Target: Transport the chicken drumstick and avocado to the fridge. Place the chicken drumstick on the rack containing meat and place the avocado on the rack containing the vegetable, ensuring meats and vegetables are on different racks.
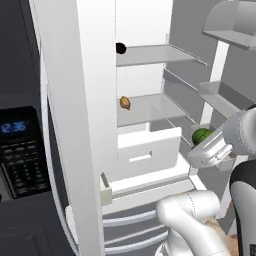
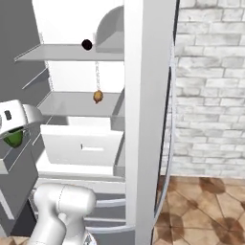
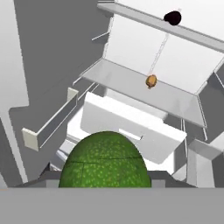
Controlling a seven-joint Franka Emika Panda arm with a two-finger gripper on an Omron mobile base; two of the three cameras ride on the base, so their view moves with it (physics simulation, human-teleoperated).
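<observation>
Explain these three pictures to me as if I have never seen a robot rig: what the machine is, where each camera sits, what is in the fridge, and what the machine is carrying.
The machine is a white robot arm on a base that can drive, drawn in a simulated kitchen. Two cameras ride on the base behind the arm, one to its left and one to its right, and both look into the open fridge. The third camera sits on the hand itself and looks along it.

Inside the fridge, the upper shelf carries a small, almost black eggplant. The lower shelf carries an orange-brown lump of meat. Below is a white drawer.

The hand is closed on a green avocado, which looks large in the hand view because it is right in front of that camera. The hand is higher than the drawer and the lower shelf.
</observation>
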